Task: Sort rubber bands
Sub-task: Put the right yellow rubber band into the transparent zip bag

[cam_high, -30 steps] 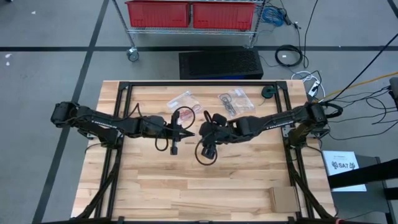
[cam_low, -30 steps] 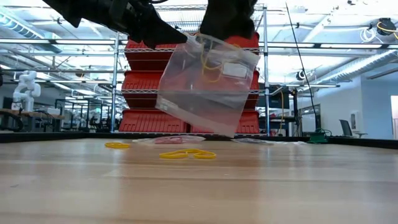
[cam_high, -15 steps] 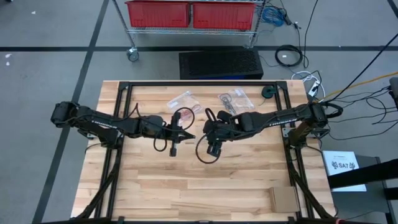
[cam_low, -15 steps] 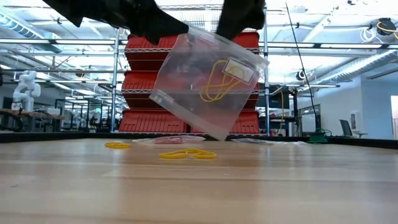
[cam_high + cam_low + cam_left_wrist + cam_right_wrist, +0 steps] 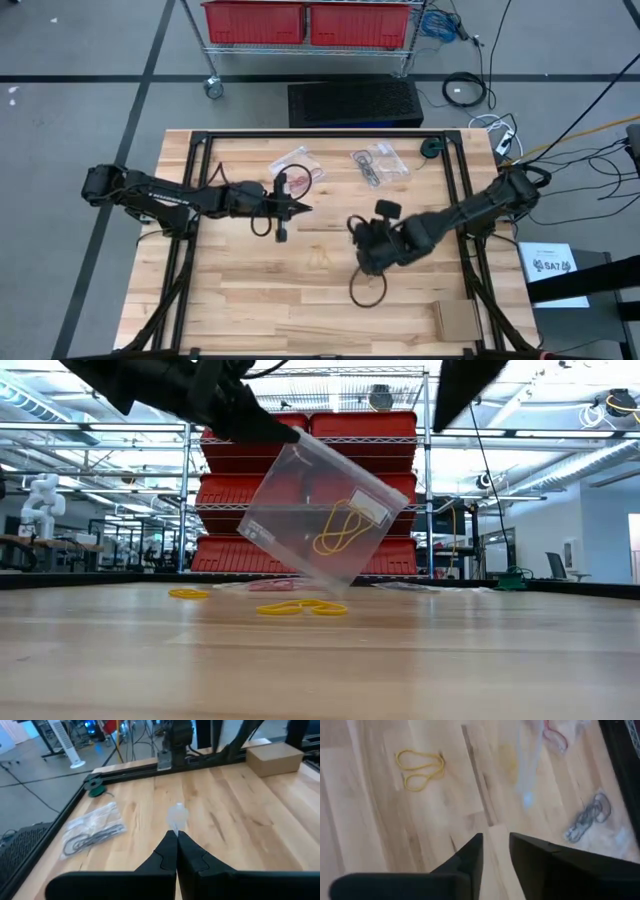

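My left gripper is shut on a clear plastic bag above the middle of the table. Inside the bag lie yellow rubber bands. More yellow rubber bands lie loose on the wood below, also seen in the right wrist view. My right gripper hovers over the table nearer the front right, off the bag. It points steeply down, its fingers a little apart with only wood between them. My left gripper pinches the bag's upper corner between its two shut fingers. They come nearly level from the table's left. The bag hangs tilted below and beyond the fingertips, clear of the table, its far top corner unsupported.
A bag with red bands and a bag with black bands lie at the far side, next to a dark green roll. A cardboard box sits at the near right corner. Black rails frame the table.
My right gripper has drawn away from the bag's mouth, toward the table's near right, and tipped down more steeply. The bag now hangs from my left gripper alone. Its free side has swung down, and the yellow bands have slid lower inside it.
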Robot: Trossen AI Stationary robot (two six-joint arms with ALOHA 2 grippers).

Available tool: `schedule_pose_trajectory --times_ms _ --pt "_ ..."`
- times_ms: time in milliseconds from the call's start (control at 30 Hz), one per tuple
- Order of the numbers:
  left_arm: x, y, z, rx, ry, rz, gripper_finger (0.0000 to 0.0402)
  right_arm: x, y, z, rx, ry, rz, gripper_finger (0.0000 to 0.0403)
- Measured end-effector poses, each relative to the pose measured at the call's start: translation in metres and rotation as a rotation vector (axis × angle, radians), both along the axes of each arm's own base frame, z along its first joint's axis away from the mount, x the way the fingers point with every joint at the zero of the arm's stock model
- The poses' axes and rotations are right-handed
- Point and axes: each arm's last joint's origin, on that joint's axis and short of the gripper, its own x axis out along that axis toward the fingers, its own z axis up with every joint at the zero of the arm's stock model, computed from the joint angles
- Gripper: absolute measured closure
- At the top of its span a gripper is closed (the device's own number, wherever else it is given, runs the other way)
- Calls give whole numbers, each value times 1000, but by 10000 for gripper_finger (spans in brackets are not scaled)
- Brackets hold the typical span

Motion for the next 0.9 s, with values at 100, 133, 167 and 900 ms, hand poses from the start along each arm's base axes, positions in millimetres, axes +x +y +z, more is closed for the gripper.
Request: schedule_pose_trajectory --times_ms 100,133,167,900 --pt "0 3 0 -7 -4 14 401 -6 8 -29 49 -37 -53 353" --pt "-1 4 1 -7 -5 19 401 -6 9 -41 78 -55 -65 364" --pt "-1 6 1 -6 -6 29 401 -5 10 -52 115 -73 -68 377" --pt "-51 21 11 -68 -159 110 401 54 -25 -121 543 -544 -211 329"
